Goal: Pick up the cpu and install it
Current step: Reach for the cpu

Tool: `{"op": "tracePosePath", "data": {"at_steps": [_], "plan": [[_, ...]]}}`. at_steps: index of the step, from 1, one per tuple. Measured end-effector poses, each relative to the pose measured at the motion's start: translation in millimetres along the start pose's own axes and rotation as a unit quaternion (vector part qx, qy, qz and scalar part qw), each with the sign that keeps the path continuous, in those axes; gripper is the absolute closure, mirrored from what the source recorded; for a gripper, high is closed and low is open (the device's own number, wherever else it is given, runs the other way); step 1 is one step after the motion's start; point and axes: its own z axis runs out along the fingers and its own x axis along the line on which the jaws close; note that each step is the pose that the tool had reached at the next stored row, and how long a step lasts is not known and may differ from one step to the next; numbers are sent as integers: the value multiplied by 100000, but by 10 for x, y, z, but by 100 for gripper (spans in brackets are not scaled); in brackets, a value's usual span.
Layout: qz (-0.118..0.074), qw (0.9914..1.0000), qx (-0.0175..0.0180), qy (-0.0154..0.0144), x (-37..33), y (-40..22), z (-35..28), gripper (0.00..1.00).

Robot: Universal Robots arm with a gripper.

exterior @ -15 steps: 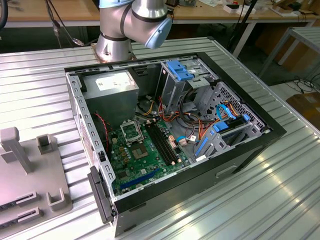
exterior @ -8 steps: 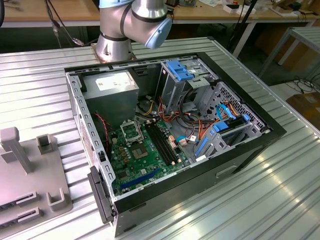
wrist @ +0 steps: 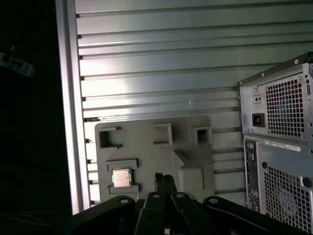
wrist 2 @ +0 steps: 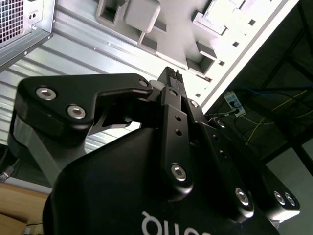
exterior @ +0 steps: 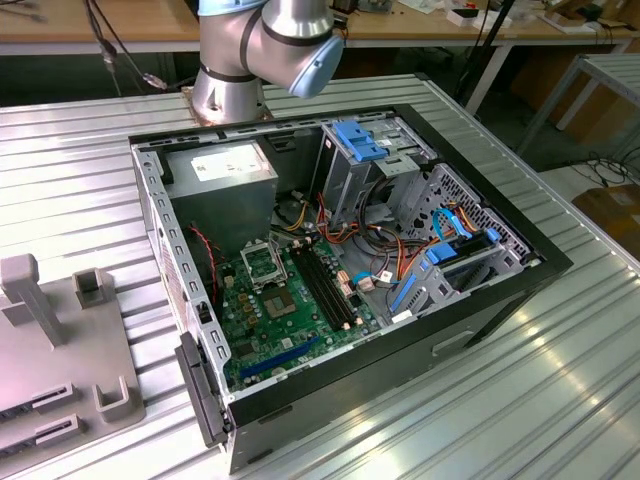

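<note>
The black gripper lies closest to the lens in both wrist views. Its two fingers are pressed together at the tips with nothing between them. In the first wrist view the gripper hangs over a grey plate that lies flat on the ribbed metal table.

The cpu sits face up in a square pocket near one corner of that plate, its silver face catching the light. It is well below the fingertips and clear of them, and nothing touches it. Other pockets and raised blocks on the plate stand around it. The back of the computer case, with its vent grilles and power inlet, stands just beyond the plate's edge.

In the exterior view the computer case lies on its side with the cover off, on the table. Inside it the green motherboard faces up, and the socket sits near the grey power supply. The arm rises behind the case. The plate lies at the exterior view's left, just beside the case.
</note>
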Motion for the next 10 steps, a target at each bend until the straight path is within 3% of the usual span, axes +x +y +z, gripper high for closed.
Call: {"op": "tracePosePath", "data": {"at_steps": [2, 6, 10], "plan": [[0, 100000, 1, -1, 47, -5, 0, 89], [-6, 100000, -1, 0, 229, -25, 1, 89], [-2, 100000, 0, -2, 342, -63, 3, 89]]}}
